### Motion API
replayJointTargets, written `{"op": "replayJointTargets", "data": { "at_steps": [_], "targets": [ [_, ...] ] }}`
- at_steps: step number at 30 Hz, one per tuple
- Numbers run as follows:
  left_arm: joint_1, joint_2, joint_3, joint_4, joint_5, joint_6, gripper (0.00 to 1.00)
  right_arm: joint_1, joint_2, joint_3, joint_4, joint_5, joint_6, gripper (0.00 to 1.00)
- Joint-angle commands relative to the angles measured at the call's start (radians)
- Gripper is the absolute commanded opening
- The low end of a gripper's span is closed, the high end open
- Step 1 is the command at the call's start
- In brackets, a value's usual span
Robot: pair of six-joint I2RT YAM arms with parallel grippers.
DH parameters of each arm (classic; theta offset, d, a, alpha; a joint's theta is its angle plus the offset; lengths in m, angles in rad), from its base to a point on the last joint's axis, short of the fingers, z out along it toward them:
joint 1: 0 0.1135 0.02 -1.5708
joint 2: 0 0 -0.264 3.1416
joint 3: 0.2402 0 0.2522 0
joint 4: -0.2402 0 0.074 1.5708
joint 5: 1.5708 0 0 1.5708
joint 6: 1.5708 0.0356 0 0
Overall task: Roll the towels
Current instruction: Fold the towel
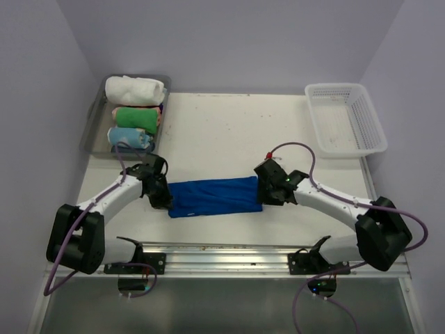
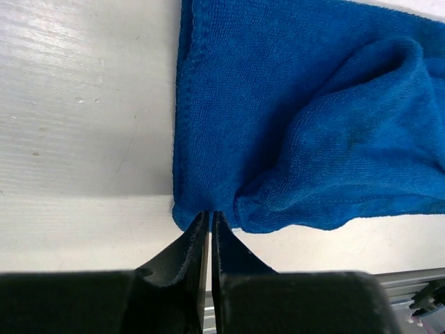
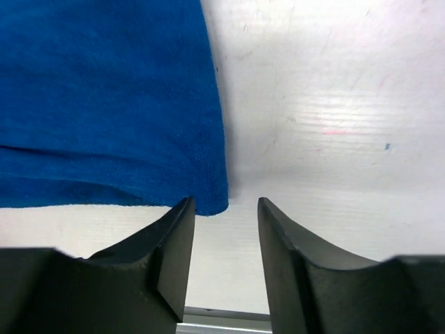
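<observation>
Table (image 1: 229, 125): pale top, carrying everything else; the 2 arms reach in from its near edge.
Blue towel (image 1: 214, 197): spread as a long strip across the near middle of the table, between the 2 arms. Its left end is bunched into a raised fold; its right end lies flat.
Tray (image 1: 92, 129): grey, at the far left corner of the table, well apart from the blue towel.
Basket (image 1: 344, 122): white plastic mesh, at the far right corner.
Rolled towels: 3 lie side by side in the tray, the white roll (image 1: 134, 89) farthest, the green roll (image 1: 137, 116) in the middle, the light blue roll (image 1: 130, 137) nearest.
Left gripper (image 2: 210, 223): low at the towel's left end, fingers pressed together and pinching the near left corner of the cloth.
Right gripper (image 3: 224, 205): low at the towel's right end, fingers apart. The near right corner of the cloth lies just at the tip of 1 finger and is not pinched.
</observation>
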Motion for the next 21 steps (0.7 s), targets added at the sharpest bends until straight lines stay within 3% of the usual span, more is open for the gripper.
{"op": "replayJointTargets", "data": {
  "at_steps": [1,3,7,11,15,21],
  "targets": [
    [-0.01,-0.062,0.01,0.008,-0.034,-0.03,0.08,-0.004,-0.065,0.092,-0.067,0.123,-0.085,0.44],
    [-0.037,-0.068,0.039,0.007,-0.047,-0.044,0.02,-0.004,-0.005,0.169,-0.058,0.128,-0.132,0.3],
    [-0.138,-0.035,0.111,0.01,-0.099,-0.085,0.0,-0.007,0.176,0.29,-0.027,0.082,-0.195,0.15],
    [-0.237,0.03,0.137,0.077,-0.08,-0.108,0.0,-0.021,0.315,0.367,0.019,0.042,-0.224,0.11],
    [-0.255,0.123,0.099,0.117,-0.044,-0.091,0.0,-0.069,0.387,0.378,0.047,0.027,-0.237,0.1],
    [-0.254,0.26,0.123,0.084,-0.082,-0.053,0.0,-0.093,0.353,0.225,0.106,-0.01,-0.185,0.08]
  ]
}}
